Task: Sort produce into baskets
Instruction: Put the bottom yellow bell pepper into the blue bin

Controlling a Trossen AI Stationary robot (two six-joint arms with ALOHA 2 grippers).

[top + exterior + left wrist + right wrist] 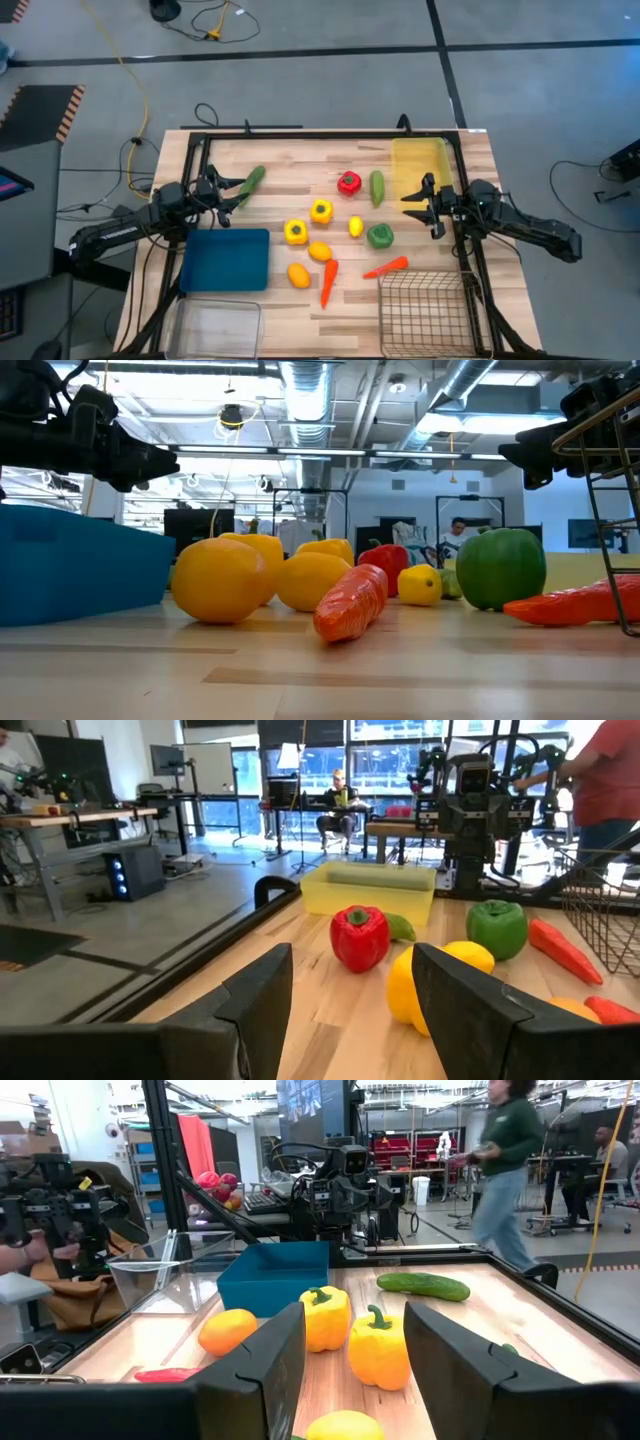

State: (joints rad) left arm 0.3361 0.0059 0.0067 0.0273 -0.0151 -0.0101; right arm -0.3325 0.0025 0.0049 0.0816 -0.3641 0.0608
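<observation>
The produce lies loose in the middle of the table: a red pepper (pixel 348 182), two yellow peppers (pixel 321 211), a green pepper (pixel 379 236), two cucumbers (pixel 252 182), several lemons (pixel 320 251) and two carrots (pixel 328 283). Around it stand the baskets: a blue tray (pixel 225 258), a yellow tray (pixel 420 165), a clear bin (pixel 215 325) and a wire basket (pixel 425 310). My left gripper (pixel 240 192) hovers level at the table's left side, open and holding nothing (pixel 350 985). My right gripper (pixel 410 200) hovers level at the right side, also open and holding nothing (pixel 355 1340).
A dark metal frame (pixel 300 135) runs along the table's far edge and down both sides by the arm bases. In the room beyond, people (pixel 505 1160) show at some distance. Bare wood (pixel 300 160) lies between the produce and the far edge.
</observation>
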